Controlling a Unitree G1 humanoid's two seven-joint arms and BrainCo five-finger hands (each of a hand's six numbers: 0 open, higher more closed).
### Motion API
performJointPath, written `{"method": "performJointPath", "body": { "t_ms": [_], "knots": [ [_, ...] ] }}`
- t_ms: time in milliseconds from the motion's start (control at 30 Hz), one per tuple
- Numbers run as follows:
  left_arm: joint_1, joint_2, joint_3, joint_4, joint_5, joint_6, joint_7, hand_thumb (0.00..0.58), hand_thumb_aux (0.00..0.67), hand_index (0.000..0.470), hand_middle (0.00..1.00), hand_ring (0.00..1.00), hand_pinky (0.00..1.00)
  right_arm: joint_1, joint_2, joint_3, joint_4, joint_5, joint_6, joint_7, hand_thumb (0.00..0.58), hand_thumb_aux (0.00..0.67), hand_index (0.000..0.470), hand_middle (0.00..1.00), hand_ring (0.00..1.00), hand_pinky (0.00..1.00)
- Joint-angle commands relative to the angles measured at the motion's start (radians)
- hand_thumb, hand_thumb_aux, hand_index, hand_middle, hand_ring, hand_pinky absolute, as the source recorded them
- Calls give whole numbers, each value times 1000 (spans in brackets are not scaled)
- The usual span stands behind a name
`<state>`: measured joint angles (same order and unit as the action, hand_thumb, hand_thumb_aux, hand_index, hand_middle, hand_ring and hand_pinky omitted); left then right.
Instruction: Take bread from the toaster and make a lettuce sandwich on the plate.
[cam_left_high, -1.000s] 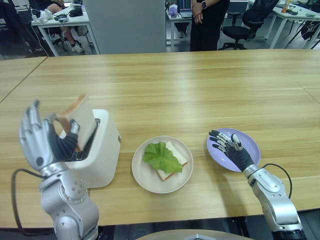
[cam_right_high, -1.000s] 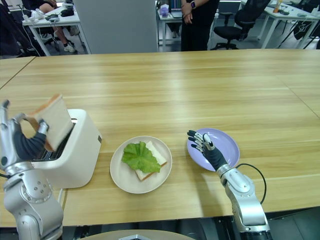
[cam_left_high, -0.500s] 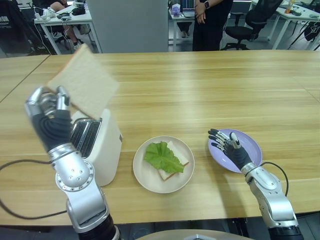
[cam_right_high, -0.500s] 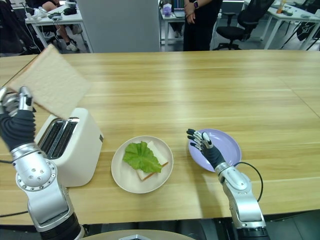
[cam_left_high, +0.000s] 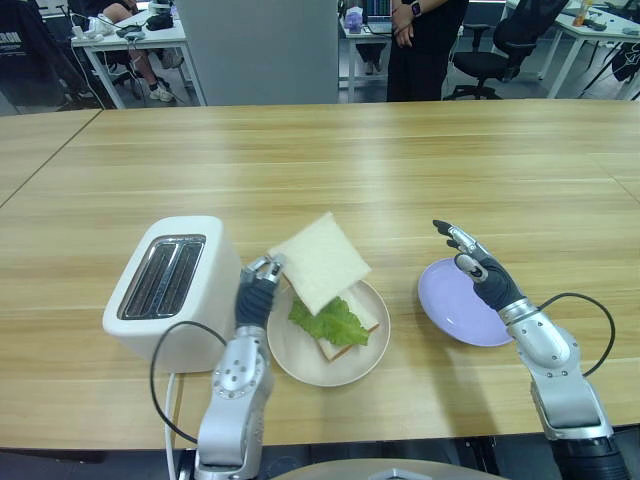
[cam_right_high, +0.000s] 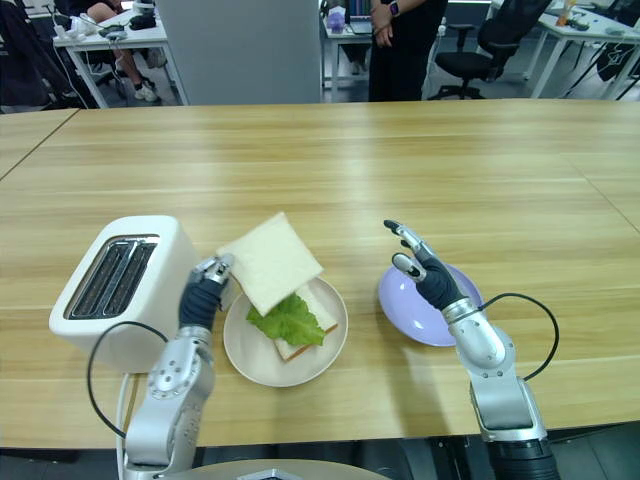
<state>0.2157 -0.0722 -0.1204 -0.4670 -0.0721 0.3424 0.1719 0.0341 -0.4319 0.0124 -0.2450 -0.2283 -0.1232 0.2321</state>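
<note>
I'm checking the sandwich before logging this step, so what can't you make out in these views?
The bottom slice: mostly covered by the lettuce and the bread slice in the left hand, both views.
Whether the bread slice touches the lettuce: its own underside hides the contact, both views.
The purple plate: right edge behind the right hand, both views.
</note>
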Motion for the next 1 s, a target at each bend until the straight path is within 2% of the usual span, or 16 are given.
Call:
{"method": "performJointPath", "body": {
  "t_ms": [33,233,433,1000],
  "knots": [
    [40,-144,-77,65,-26,-18,52,580,670,460,1000,1000,1000,-17,-43,52,30,-173,-86,-55,0,0,0,0,0,0],
    [45,-131,-122,150,-40,-66,105,580,670,460,1000,1000,1000,-29,-68,167,70,-349,-202,-101,0,0,0,0,0,0],
    [34,-89,-134,205,-17,-87,142,580,670,460,1000,1000,1000,-62,-40,279,123,-401,-266,-89,0,0,0,0,0,0],
    [57,-54,-138,226,52,-75,191,580,670,460,1000,1000,1000,-180,15,461,223,-452,-327,-23,0,0,0,0,0,0]
  ]
}}
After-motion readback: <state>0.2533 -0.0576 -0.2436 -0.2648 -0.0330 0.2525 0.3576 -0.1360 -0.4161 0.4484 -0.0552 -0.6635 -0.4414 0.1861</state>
